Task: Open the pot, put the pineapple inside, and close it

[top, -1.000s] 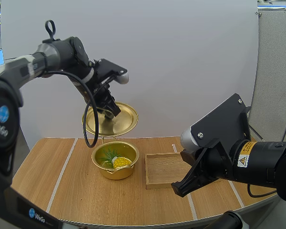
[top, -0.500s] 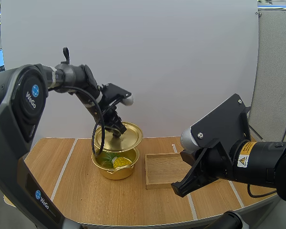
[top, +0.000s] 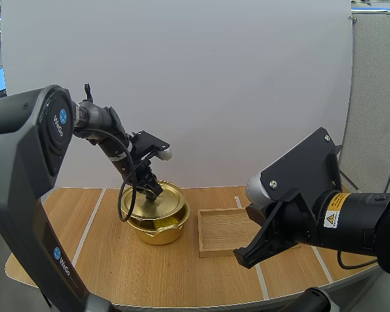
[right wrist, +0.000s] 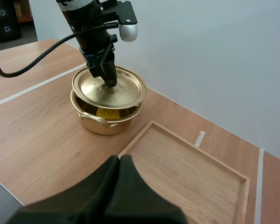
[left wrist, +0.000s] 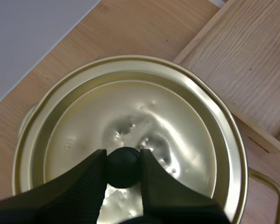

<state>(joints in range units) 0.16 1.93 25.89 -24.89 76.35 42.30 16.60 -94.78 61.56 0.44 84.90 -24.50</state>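
A gold pot (top: 157, 231) stands on the table, left of a wooden tray (top: 224, 231). My left gripper (top: 154, 192) is shut on the black knob (left wrist: 123, 166) of the gold lid (top: 160, 201). It holds the lid just over the pot's rim, slightly tilted. Through the gap under the lid's front edge the yellow pineapple (right wrist: 108, 113) shows inside the pot (right wrist: 106, 125). In the right wrist view the lid (right wrist: 126, 91) covers most of the pot's mouth. My right gripper (right wrist: 121, 161) is shut on nothing and hangs over the tray's near side (right wrist: 186, 175).
The wooden tray (left wrist: 245, 65) lies flat and bare right beside the pot. Pale tape lines (top: 84, 234) run across the wooden table. Open table surface lies to the pot's left and in front of it.
My left gripper has carried the lid down from high behind the pot until it is just above the rim. The right arm has not moved.
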